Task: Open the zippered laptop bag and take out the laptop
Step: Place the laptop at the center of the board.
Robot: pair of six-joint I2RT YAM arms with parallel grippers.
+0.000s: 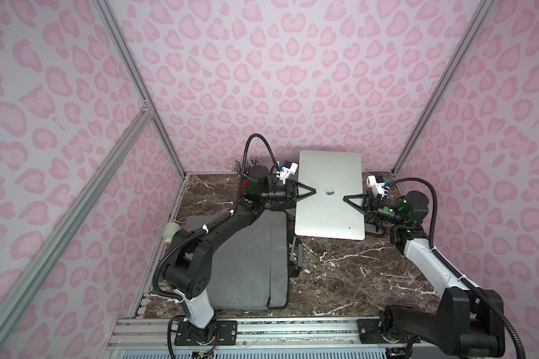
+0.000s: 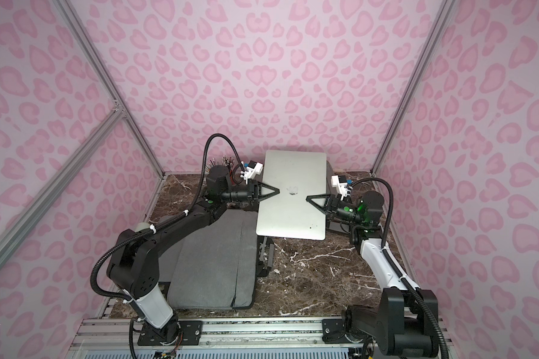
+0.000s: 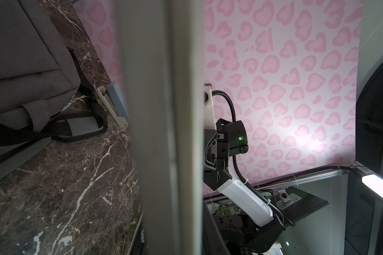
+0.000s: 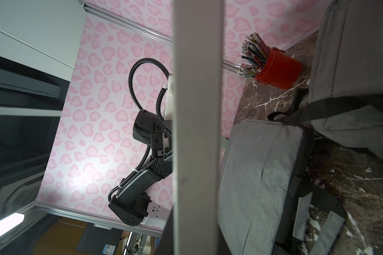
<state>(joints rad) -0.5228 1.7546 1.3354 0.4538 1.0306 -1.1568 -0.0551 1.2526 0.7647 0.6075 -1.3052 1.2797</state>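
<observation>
Top views: flat silver aluminium laptop [image 1: 329, 195] out of grey fabric zippered bag [image 1: 249, 264], held aloft; left gripper [image 1: 314, 190] and right gripper [image 1: 344, 199] both clamp its edges. Set-down remains.

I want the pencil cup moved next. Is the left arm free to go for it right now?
Probably not: the left gripper and right gripper both clamp the raised laptop. The pencil cup sits just behind the left arm.

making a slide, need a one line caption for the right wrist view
Edge-on silver laptop splits the frame: left arm beyond, grey laptop bag and red pencil cup on the marble table.
</observation>
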